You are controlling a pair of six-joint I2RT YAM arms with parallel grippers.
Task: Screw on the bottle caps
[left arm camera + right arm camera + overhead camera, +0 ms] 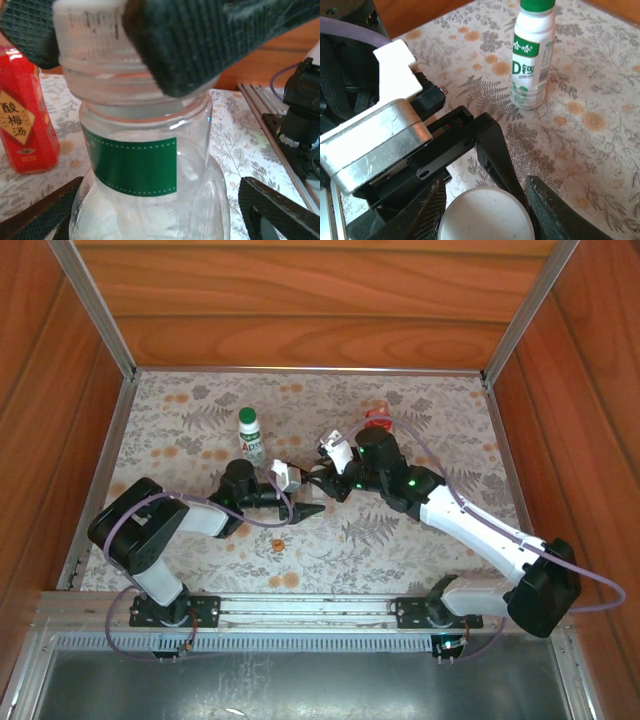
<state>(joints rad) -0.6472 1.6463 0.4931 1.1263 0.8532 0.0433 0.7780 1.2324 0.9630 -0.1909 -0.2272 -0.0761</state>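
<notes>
– Clear bottle (135, 167) with the green band, right up close: who has it?

– Nobody firmly. Its lower body sits between the fingers of the left pincer (160, 200), which stand wide (close on each side, not clamping, as far as I can see). I'd say that's to stop it sliding while the cap turns.

– And the white cap (92, 45)?

– On the bottle's mouth, pinched from above between the pads (200, 45) of the right pincer (487, 210). I judge it is being threaded; how tight, I can't tell.

– The rest?

– On the counter (590, 150) the white bottle (530, 65) stands with its green cap (537, 4) on. Beyond stands the red bottle (25, 110). Nearer the arms' bases the orange cap (278, 545) lies loose, likely next.
</notes>
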